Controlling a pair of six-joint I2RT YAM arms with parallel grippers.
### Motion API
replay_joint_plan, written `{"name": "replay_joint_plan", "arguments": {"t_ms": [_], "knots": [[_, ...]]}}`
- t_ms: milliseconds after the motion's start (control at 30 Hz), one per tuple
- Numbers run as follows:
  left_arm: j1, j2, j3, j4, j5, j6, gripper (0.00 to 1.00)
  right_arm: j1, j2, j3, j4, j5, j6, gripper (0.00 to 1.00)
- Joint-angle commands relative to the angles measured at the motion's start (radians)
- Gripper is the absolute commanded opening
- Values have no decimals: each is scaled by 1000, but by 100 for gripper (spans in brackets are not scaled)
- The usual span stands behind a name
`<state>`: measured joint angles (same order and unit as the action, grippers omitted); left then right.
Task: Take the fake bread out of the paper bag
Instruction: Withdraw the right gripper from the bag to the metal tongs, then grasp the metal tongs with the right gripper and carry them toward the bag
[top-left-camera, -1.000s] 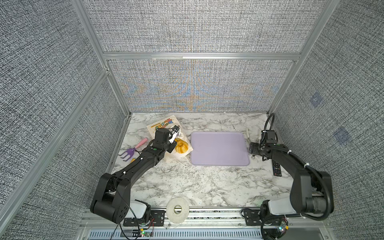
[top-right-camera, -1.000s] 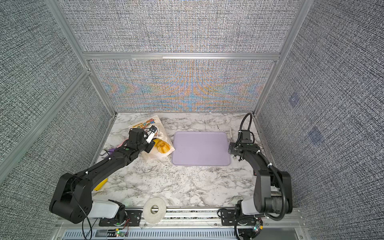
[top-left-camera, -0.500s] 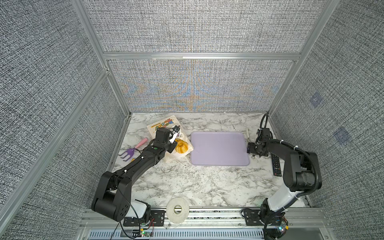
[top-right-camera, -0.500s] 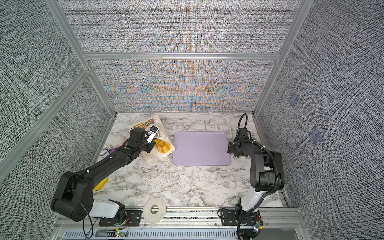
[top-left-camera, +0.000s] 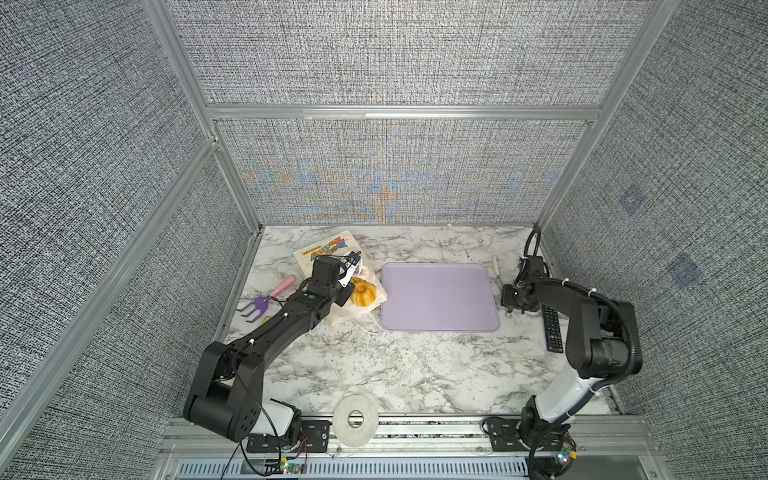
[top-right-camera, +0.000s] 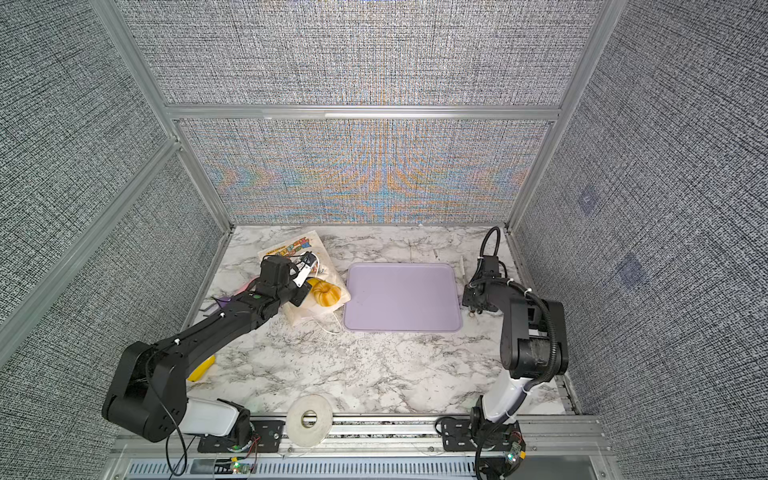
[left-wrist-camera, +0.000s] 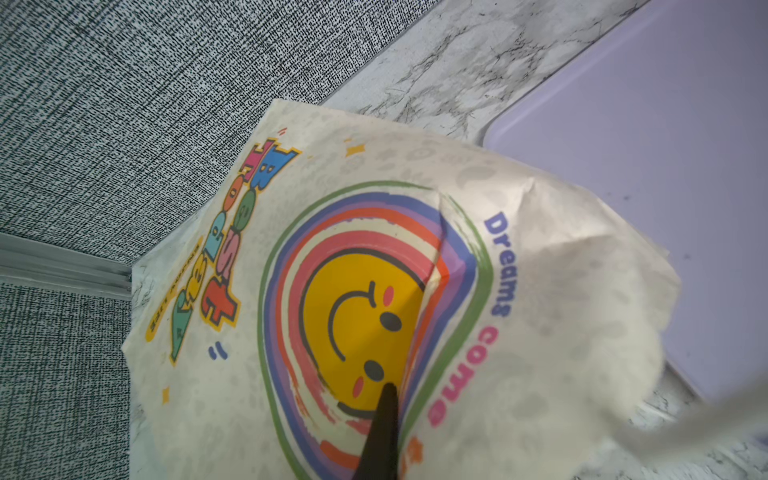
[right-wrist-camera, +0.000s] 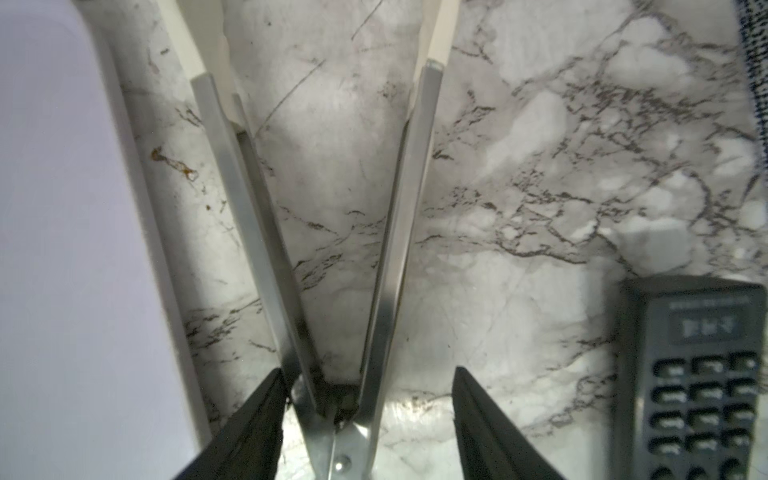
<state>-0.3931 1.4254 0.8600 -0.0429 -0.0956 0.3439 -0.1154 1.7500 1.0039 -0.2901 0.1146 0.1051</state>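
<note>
Left gripper (top-left-camera: 353, 264) pinches the bag (top-left-camera: 324, 249); right gripper (right-wrist-camera: 369, 374), jaws apart, should squeeze the tongs (right-wrist-camera: 249, 199) evenly (near the hinge).

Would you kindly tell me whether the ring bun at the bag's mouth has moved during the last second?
No. The fluted ring bun lies where it was, at the mouth of the paper bag, just left of the purple tray.

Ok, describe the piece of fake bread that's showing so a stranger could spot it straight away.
Find the lilac tray in the middle of the marble table. Beside its left edge lies a cream paper bag with a rainbow smiley print. At the bag's tray-side end sits the fake bread: a glossy golden ring bun, fluted like a bundt cake, unlike the flat paper around it.
</note>
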Motion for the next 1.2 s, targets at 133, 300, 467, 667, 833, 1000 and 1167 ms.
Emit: {"name": "replay_joint_plan", "arguments": {"t_ms": [133,300,467,667,833,1000,1167], "knots": [[-6,7,5,-30,5,-6,0,-3,-9,5,24,-33,1,65],[-5,9,6,-31,3,-5,0,-3,17,24,42,-100,-3,65],[-6,12,5,-34,5,-5,0,-3,58,52,36,-113,8,66],[-10,17,7,-37,2,-3,0,-4,92,70,38,-107,13,65],[-11,22,9,-40,-1,-3,0,-4,102,55,53,-93,18,65],[-14,25,11,-44,-3,-3,0,-3,103,33,76,-63,21,59],[-19,24,10,-45,-8,-3,0,-4,55,13,75,-72,30,46]]}}
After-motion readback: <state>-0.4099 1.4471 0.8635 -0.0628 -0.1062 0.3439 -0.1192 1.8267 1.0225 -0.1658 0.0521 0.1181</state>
